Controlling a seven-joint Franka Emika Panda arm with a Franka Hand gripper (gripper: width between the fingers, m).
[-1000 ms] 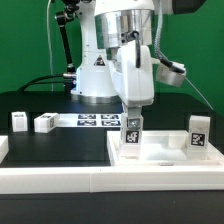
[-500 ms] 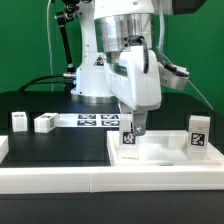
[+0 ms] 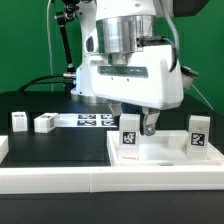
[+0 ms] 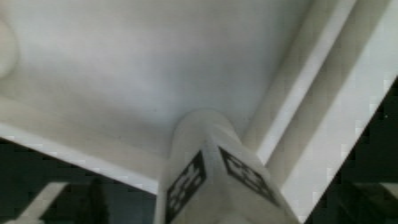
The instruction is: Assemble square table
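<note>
The square table's white top [image 3: 160, 156] lies on the black surface with its raised rim up. One white tagged leg [image 3: 130, 133] stands upright on the top near its corner on the exterior view's left. My gripper [image 3: 135, 123] hangs just above that leg, open, with a dark finger [image 3: 150, 126] apart from the leg's side. A second leg [image 3: 198, 133] stands upright on the top's far right. Two more legs [image 3: 19, 121] [image 3: 45, 122] rest on the black surface at the left. The wrist view looks down on the leg [image 4: 214, 175], the top's floor [image 4: 143, 70] and its rim [image 4: 306, 95].
The marker board [image 3: 96, 120] lies flat between the left legs and the robot base [image 3: 95, 75]. A long white rail [image 3: 100, 182] edges the black surface along the front.
The jaws have opened and let go of the leg, which stays upright on the top. The hand has turned about its vertical axis and now shows its broad side.
</note>
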